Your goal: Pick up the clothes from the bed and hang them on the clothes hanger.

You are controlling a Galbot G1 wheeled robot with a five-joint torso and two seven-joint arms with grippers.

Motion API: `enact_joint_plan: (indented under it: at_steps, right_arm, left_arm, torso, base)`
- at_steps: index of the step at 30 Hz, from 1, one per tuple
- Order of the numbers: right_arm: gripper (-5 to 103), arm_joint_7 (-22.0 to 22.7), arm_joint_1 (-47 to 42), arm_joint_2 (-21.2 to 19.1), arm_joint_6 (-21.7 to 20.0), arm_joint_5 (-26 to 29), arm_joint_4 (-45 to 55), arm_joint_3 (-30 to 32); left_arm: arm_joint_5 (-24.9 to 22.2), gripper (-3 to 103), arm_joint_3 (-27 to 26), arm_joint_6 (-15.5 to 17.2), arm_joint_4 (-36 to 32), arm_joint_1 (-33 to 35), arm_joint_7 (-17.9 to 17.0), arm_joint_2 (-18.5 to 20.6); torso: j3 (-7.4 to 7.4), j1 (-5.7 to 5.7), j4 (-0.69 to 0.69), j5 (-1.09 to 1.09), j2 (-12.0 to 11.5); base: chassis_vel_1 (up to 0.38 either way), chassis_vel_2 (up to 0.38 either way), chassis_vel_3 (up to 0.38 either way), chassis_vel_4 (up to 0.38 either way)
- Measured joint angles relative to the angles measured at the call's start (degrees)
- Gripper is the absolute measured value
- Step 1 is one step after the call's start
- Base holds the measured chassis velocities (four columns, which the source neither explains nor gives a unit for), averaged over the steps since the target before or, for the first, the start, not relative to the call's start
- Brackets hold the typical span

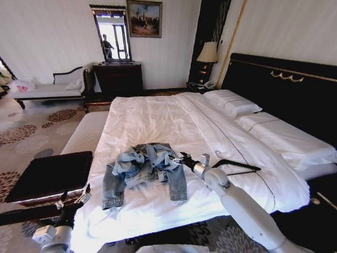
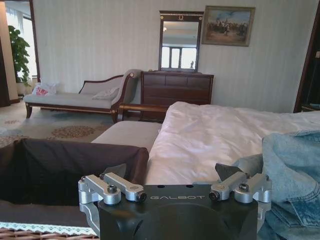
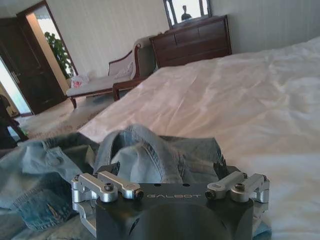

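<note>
Two arms in frame. Right arm reaches forward over the bed, right gripper low at the right edge of the denim jacket, fingers spread wide on either side of the collar folds, nothing clamped. Left arm sits low at the bed's near-left corner, left gripper beside the dark-lined wicker basket, fingers wide apart, empty. Count: one jacket, crumpled mid-bed near the foot; one black hanger flat on the sheet just right of the right gripper.
</note>
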Motion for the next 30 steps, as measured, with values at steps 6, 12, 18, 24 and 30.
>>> enact_joint_plan:
  at_steps: [6,12,18,24,30]
  right_arm:
    - [101,0.01,1.95,0.88,0.4,-1.36,-4.28,-1.84]
    - [86,0.22,2.25,0.85,0.9,-1.29,-5.0,-1.86]
    - [54,0.85,1.52,0.14,1.15,-1.19,-3.75,-0.62]
    - [32,1.25,1.11,-0.12,1.14,-0.98,-3.09,0.18]
    - [10,1.16,0.5,-0.46,1.26,-1.01,-2.84,1.16]
  left_arm:
    - [-0.68,100,0.44,0.62,1.07,-0.73,-0.09,1.19]
    - [-2.78,100,1.58,2.25,2.22,-2.96,-0.03,4.14]
    - [-4.84,100,8.62,4.41,6.06,-9.46,1.8,14.04]
    - [-3.95,100,13.21,4.99,11.46,-15.8,1.86,18.3]
    - [-4.82,100,19.69,4.38,16.04,-21.26,3.09,21.86]
  torso:
    - [0.0,0.0,-0.01,0.0,0.0]
    - [0.0,0.0,-0.01,0.0,0.0]
    - [0.0,0.0,-0.02,0.0,-0.01]
    - [0.01,0.0,-0.01,0.0,0.0]
    - [0.0,0.0,-0.03,-0.01,-0.01]
  base:
    - [0.0,0.0,0.0,0.0]
    - [0.0,0.0,0.0,0.0]
    - [0.0,0.0,0.0,0.0]
    - [0.0,0.0,0.0,0.0]
    - [0.0,0.0,0.0,0.0]
